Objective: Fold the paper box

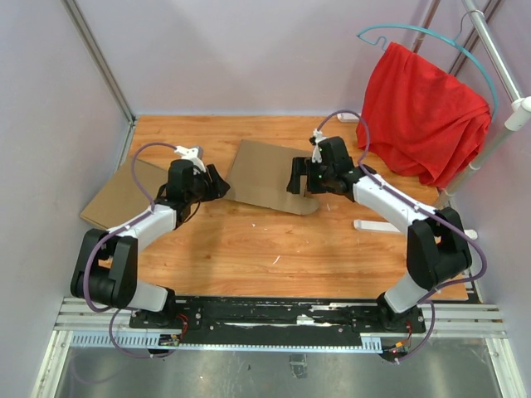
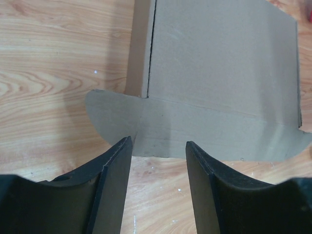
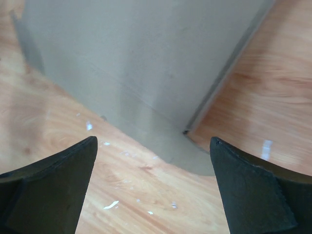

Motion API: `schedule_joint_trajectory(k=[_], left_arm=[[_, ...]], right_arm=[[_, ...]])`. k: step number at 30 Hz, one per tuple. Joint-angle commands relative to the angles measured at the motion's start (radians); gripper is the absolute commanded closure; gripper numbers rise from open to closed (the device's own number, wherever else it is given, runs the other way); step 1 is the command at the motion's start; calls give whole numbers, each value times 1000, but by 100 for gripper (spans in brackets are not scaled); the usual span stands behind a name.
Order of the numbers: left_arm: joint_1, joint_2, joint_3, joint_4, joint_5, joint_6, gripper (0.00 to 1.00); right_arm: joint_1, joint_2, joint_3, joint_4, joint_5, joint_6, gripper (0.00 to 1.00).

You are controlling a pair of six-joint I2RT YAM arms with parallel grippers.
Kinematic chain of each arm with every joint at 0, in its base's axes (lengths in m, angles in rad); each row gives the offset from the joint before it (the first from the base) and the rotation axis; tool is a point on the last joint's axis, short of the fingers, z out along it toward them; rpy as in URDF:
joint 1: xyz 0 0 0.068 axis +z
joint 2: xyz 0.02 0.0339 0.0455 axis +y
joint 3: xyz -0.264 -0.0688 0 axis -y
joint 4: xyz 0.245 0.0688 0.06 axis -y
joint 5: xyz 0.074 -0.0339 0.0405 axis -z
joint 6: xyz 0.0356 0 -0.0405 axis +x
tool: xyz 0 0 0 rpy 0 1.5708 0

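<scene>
- 2 arms: left arm (image 1: 153, 220), right arm (image 1: 382, 199)
- 2 grippers, 2 fingers each: left gripper (image 2: 158, 144), right gripper (image 3: 153, 140)
- 2 cardboard pieces: paper box (image 1: 270, 176) mid-table, plus flat cardboard sheet (image 1: 116, 197) at the left edge
- 1 red cloth (image 1: 423, 116)
- 1 teal hanger (image 1: 431, 34)
- 1 white rack (image 1: 498, 51)
- 1 wooden table (image 1: 274, 249)

The paper box (image 1: 270, 176) lies on the table (image 1: 249, 245) between left fingers (image 2: 113, 187) and right fingers (image 3: 51, 192).
</scene>
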Motion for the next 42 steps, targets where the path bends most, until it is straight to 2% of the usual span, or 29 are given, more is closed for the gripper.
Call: schedule_joint_trajectory(k=[1, 5, 9, 13, 28, 42], left_arm=[[-12, -2, 16, 51, 23, 38, 46], [-30, 13, 23, 43, -7, 53, 46], [-50, 30, 21, 44, -21, 66, 46], [-56, 39, 8, 89, -6, 71, 46], [-78, 130, 35, 116, 69, 69, 46], [-87, 136, 21, 167, 184, 38, 46]], right_arm=[[3, -27, 50, -235, 344, -60, 2], [19, -60, 51, -297, 369, -54, 2], [35, -96, 21, -291, 258, -30, 2], [66, -111, -16, -243, 221, 11, 1], [105, 58, 35, -206, 156, 38, 1], [106, 98, 82, -164, 147, 17, 1]])
